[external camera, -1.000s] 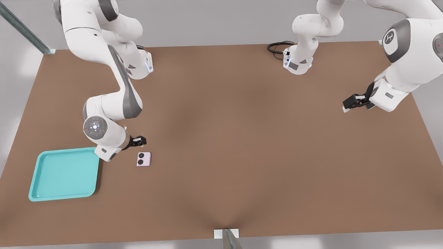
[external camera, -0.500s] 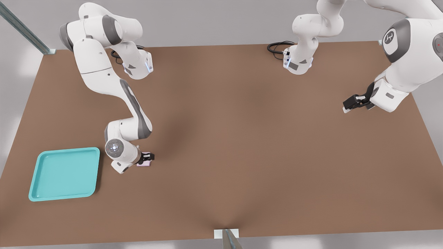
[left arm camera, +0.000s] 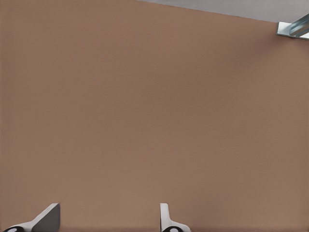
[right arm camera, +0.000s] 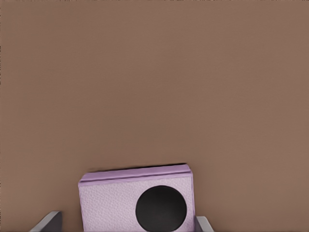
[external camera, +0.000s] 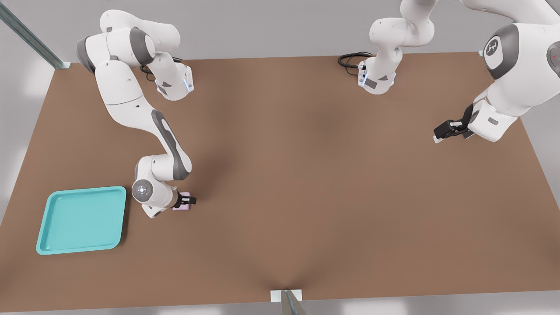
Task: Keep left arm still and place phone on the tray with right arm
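Pale pink phone (right arm camera: 136, 203) with black lens, turquoise tray (external camera: 43, 232), plain brown table (external camera: 306, 175), black gripper (external camera: 187, 201).

The right arm (external camera: 131, 105) is made of glossy white rounded segments with grey panels at the joints, and its round grey wrist disc (external camera: 142, 190) carries a blue-white glowing dot. Its base, near the table's far edge, shows a thin blue light strip and what seems a dark cable behind it. The gripper (external camera: 187, 201) is black, with pale grey fingertips (right arm camera: 48, 222).
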`<state>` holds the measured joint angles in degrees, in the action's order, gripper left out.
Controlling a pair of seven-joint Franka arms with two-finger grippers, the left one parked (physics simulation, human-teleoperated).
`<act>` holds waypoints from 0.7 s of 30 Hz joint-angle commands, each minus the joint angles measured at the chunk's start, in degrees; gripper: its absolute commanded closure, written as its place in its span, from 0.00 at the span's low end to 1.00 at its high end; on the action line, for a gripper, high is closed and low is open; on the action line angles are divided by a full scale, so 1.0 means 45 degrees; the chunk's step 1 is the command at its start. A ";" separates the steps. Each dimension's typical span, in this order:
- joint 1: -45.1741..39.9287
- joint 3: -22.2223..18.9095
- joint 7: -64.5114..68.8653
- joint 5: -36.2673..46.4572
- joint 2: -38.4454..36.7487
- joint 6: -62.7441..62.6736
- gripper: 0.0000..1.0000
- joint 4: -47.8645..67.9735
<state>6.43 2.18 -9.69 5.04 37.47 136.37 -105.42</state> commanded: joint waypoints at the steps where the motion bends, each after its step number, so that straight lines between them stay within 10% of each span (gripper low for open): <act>1: -0.0003 0.0024 -0.0171 0.0052 0.0012 0.0223 0.00 0.0009; 21: -0.0413 0.0082 0.1802 -0.1022 -0.0417 -0.0304 0.00 -0.0245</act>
<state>4.58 2.54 -8.56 2.17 35.68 135.52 -106.33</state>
